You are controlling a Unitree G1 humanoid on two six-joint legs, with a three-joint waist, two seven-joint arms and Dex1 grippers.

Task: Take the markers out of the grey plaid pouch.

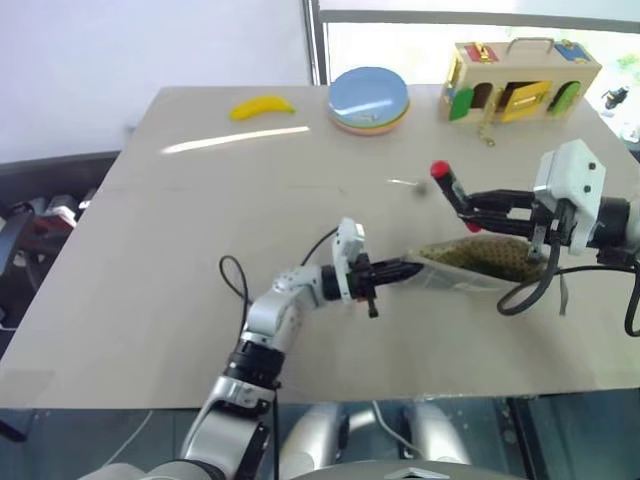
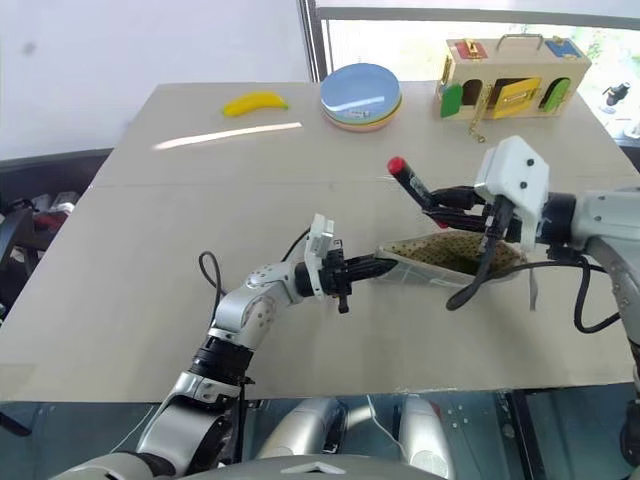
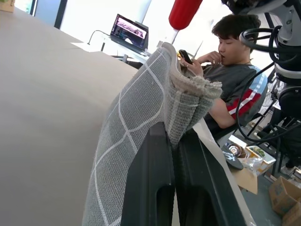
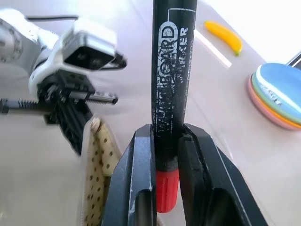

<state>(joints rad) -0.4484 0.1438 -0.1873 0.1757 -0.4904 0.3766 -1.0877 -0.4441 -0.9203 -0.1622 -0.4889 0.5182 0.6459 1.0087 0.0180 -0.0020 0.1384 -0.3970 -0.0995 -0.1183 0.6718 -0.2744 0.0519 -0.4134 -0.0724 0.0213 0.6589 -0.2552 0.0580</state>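
Red-capped black marker (image 2: 415, 190) above open pouch (image 2: 455, 258)

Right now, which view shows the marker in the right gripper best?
The right wrist view: the black marker fills the frame between the right gripper fingers, printed lettering and red end visible. Both eye views show it small, red cap raised above the grey plaid pouch. The left wrist view catches just its red cap.

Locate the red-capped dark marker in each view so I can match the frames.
Left eye: marker right of centre, shut in the right gripper, above the pouch.
Right eye: same, nearer centre.
Left wrist: red cap at top edge.
Right wrist: upright at centre.
Shared landmark: the pouch.
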